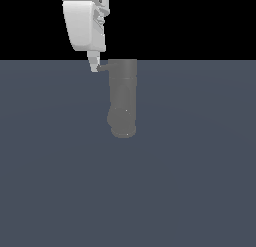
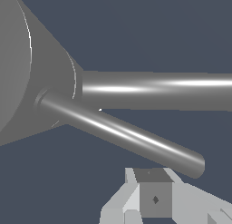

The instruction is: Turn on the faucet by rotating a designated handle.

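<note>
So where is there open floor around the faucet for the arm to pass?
Open ground lies below the faucet and on both of its sides in the exterior view. It is crowded only at the handle, where the gripper sits close against the rod's tip.

Faucet: grey, matte in exterior view, smooth, no texture or seams beyond faint ring lines; metal-like soft sheen on body in wrist view.
Handle: grey rod, smooth, satin, bright streak along length, like brushed metal.
Second rod: same grey, same streaked gloss.
Gripper: white, smooth, plastic-looking shell, mild shine; fingertip pale grey, flat-faced, matte.
Ground: dark blue-grey, flat, matte, featureless.
</note>
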